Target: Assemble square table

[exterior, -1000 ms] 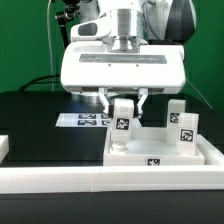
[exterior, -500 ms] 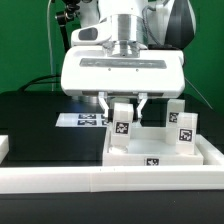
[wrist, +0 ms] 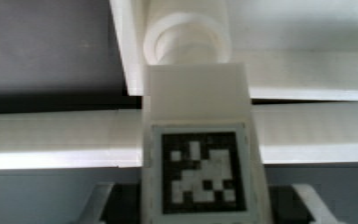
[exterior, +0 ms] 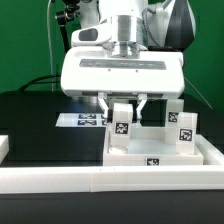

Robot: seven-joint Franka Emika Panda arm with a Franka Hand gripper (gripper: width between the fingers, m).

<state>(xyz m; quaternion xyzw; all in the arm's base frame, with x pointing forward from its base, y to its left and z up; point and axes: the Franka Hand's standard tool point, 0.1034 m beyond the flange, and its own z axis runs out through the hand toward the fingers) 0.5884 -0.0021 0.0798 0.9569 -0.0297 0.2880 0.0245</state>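
My gripper (exterior: 123, 106) is shut on an upright white leg block (exterior: 121, 124) with a tag on its face. The block stands at the near corner, on the exterior view's left, of the white square table top (exterior: 160, 146). In the wrist view the leg block (wrist: 197, 130) fills the middle between my gripper's fingers (wrist: 114, 200), and the table top (wrist: 51, 130) lies beneath it. Two more leg blocks stand on the top towards the exterior view's right, one nearer (exterior: 186, 128) and one behind (exterior: 176, 108).
The marker board (exterior: 84, 119) lies flat on the black table behind the top, on the exterior view's left. A long white rail (exterior: 90, 184) runs along the front. A small white piece (exterior: 3, 147) shows at the left edge.
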